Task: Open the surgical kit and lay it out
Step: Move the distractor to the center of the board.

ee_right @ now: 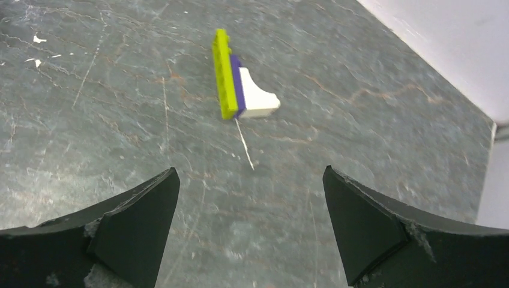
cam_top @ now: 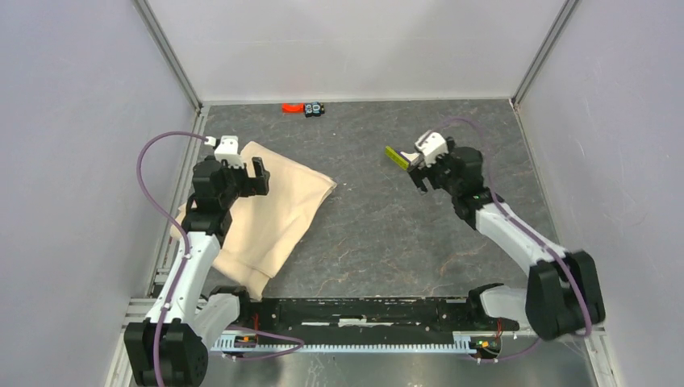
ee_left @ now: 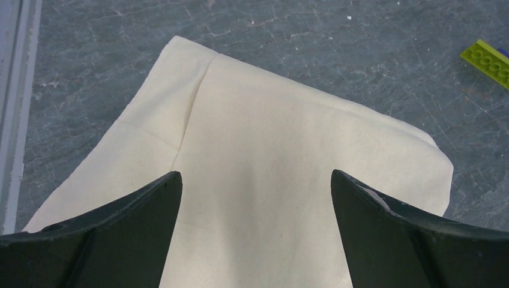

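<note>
As each stands wide open, the left end effector (ee_left: 253, 174) and right end effector (ee_right: 250, 169) hold nothing.

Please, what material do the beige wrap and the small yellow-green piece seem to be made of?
The beige wrap looks like matte woven cloth, perhaps cotton: soft folds and creases. The yellow-green piece looks like hard moulded plastic, smooth, with studs like a toy brick.

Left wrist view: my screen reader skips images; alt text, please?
A folded beige cloth wrap lies on the dark grey marbled tabletop, framed by the two black fingers of the open left gripper. A yellow-green brick peeks in at the upper right.
</note>
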`<state>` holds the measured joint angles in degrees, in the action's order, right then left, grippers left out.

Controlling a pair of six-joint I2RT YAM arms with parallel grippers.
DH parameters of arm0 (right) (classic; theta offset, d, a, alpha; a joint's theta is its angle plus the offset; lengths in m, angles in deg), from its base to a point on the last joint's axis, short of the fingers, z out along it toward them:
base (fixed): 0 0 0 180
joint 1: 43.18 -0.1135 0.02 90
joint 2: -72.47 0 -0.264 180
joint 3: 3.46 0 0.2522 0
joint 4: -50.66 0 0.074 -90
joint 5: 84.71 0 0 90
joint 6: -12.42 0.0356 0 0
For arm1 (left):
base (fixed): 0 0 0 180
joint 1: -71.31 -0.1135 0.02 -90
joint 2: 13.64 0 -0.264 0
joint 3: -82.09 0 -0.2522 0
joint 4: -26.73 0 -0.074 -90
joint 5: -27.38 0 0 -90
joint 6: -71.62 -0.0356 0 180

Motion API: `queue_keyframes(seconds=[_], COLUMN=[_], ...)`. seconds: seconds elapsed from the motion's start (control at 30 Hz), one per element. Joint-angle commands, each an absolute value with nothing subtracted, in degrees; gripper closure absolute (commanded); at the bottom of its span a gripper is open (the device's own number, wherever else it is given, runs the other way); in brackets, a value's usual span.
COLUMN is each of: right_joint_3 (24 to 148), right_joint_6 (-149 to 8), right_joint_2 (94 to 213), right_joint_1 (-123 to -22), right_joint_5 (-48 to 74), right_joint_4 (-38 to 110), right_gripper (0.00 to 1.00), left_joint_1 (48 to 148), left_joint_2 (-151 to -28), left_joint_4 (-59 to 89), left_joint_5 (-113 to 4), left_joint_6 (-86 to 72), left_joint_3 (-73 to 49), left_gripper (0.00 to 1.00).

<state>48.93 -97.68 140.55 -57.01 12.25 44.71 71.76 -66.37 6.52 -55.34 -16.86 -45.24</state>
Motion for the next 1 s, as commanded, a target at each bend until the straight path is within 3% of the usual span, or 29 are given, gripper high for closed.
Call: queue_keyframes(seconds=[0.0,0.07,0.27,0.57,0.73,0.97], right_joint_3=[59.2,64.38,75.59,75.81,79.08,85.1], right_joint_6=[-100.46,-100.12,-96.75,-89.78,-85.09,-77.71], right_joint_2=[151.74,159.46,173.93,179.34,183.39,190.61], right_joint_1=[-60.14,-60.14,-60.14,-60.06,-59.02,-55.85], right_joint_5=[5.97,6.09,6.62,8.07,6.31,13.42], right_joint_4=[43.73,41.86,37.03,37.06,35.51,35.3], right_gripper=[0.03,0.01,0.18,0.22,0.29,0.36], left_joint_1=[71.75,71.7,71.66,71.57,71.62,71.57], left_joint_2=[-67.8,-68.19,-68.53,-70.18,-71.43,-72.35], left_joint_4=[5.94,5.88,5.38,4.76,4.21,4.01], left_joint_5=[-52.83,-52.69,-52.44,-51.82,-50.91,-50.4], left_joint_6=[-18.29,-19.08,-20.33,-20.85,-20.73,-20.53], left_joint_3=[-42.91,-42.93,-42.55,-41.98,-41.55,-41.27], left_gripper=[0.0,0.0,0.0,0.0,0.0,0.0])
